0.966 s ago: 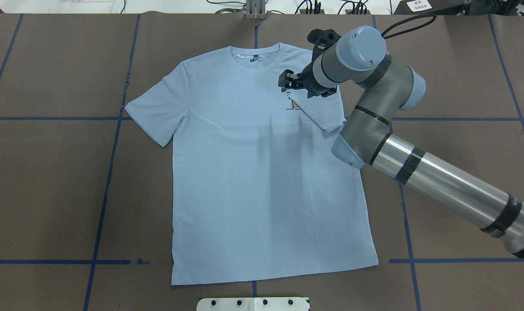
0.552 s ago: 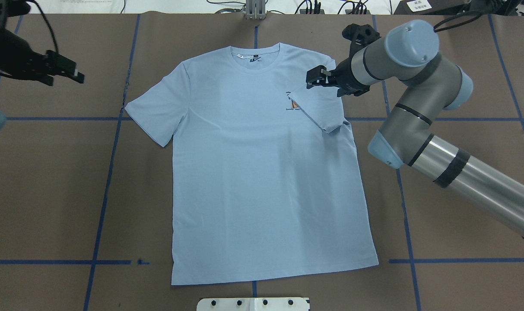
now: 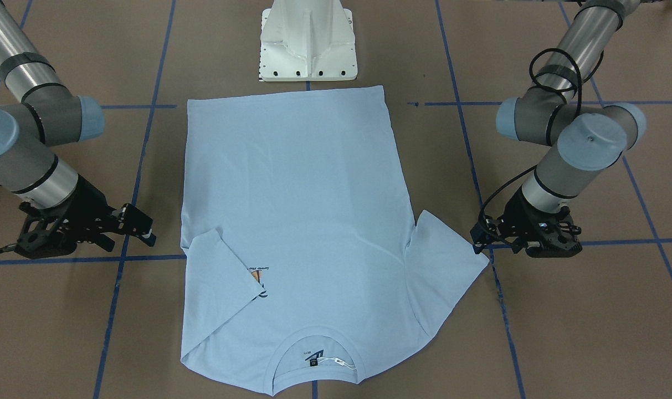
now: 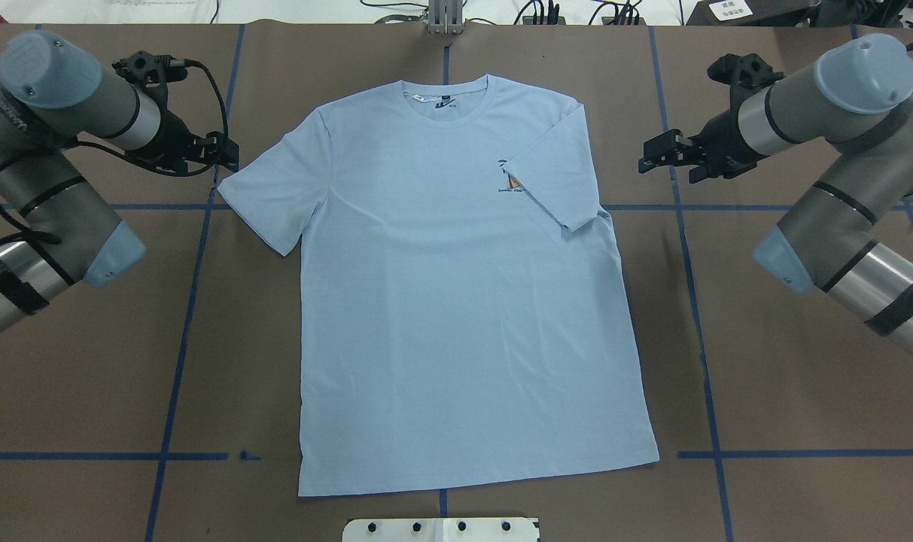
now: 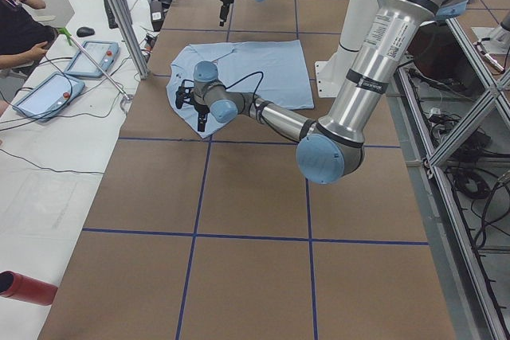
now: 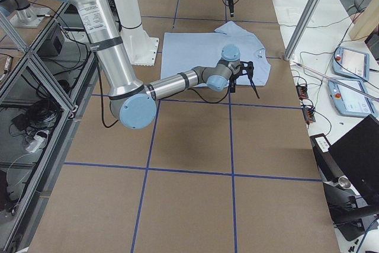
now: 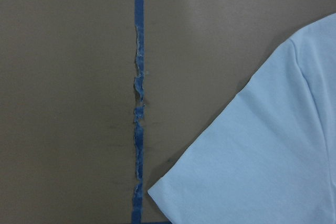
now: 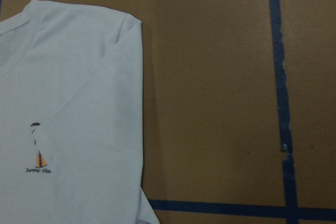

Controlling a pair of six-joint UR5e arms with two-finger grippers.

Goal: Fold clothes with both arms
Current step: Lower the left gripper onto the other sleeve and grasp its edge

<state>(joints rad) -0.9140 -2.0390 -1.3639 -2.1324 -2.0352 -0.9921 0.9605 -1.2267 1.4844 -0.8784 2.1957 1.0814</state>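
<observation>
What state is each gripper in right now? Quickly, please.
Left black two-finger gripper: open; holds nothing, near a sleeve of the pale blue T-shirt.
Right black two-finger gripper: open, empty.

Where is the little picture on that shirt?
In the overhead view the print sits right of centre on the T-shirt chest, partly tucked under the folded-in sleeve.
</observation>
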